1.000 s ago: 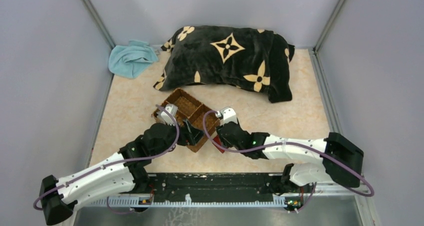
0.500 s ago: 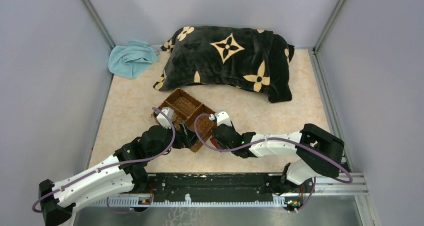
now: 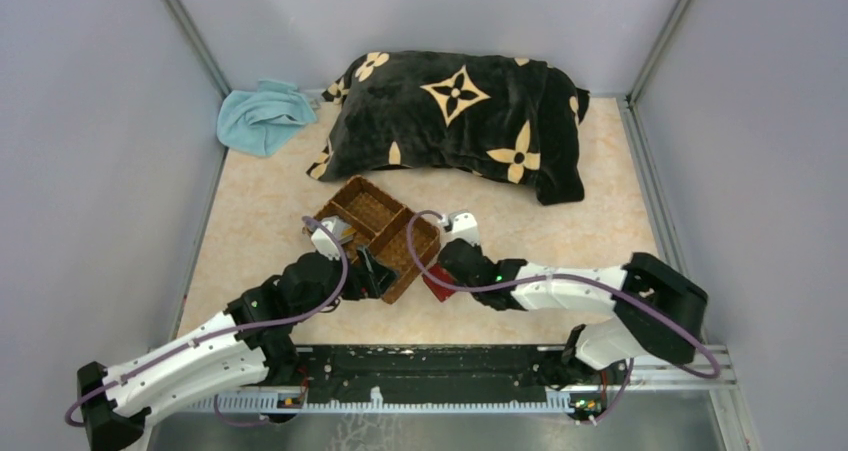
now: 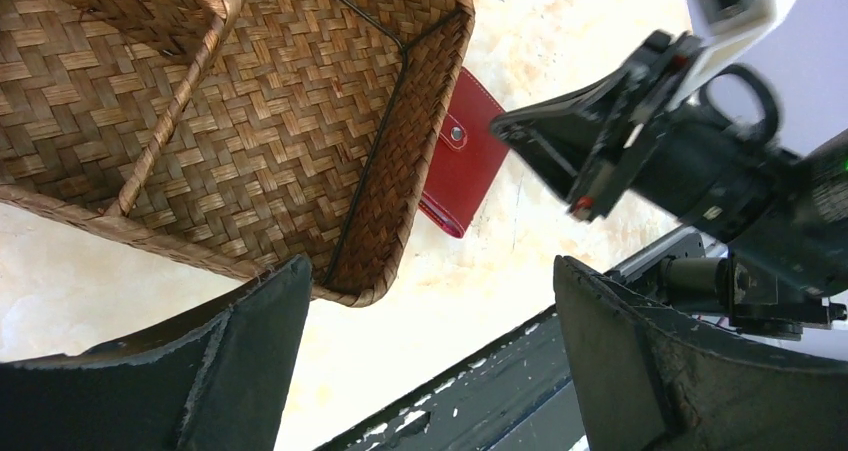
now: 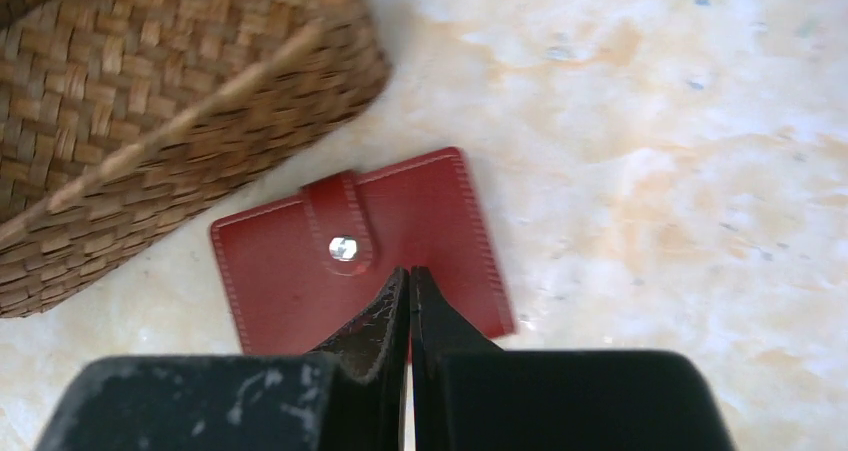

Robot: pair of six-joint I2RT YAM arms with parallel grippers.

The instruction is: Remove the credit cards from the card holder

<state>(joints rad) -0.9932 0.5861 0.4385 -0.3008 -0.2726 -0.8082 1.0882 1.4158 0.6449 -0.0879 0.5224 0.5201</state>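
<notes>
The red card holder (image 5: 280, 281) lies flat on the table, its strap snapped closed, right beside the near corner of the wicker basket (image 5: 150, 101). My right gripper (image 5: 408, 271) is shut with nothing between its fingers, its tips over the holder's near edge; I cannot tell whether they touch it. In the top view the holder (image 3: 436, 285) shows just under the right gripper (image 3: 446, 269). My left gripper (image 4: 430, 271) is wide open and empty, raised over the basket's near corner (image 4: 380, 161), with the holder (image 4: 470, 161) beyond it. No cards are visible.
The three-compartment basket (image 3: 385, 233) sits mid-table between both arms. A black pillow with tan flowers (image 3: 460, 121) fills the back, and a blue cloth (image 3: 262, 116) lies at the back left. The dark base rail (image 3: 430, 371) runs along the near edge.
The right gripper swung left against the basket, then back right; the red holder now shows more plainly on the table. The left arm drew back slightly toward the near left.
</notes>
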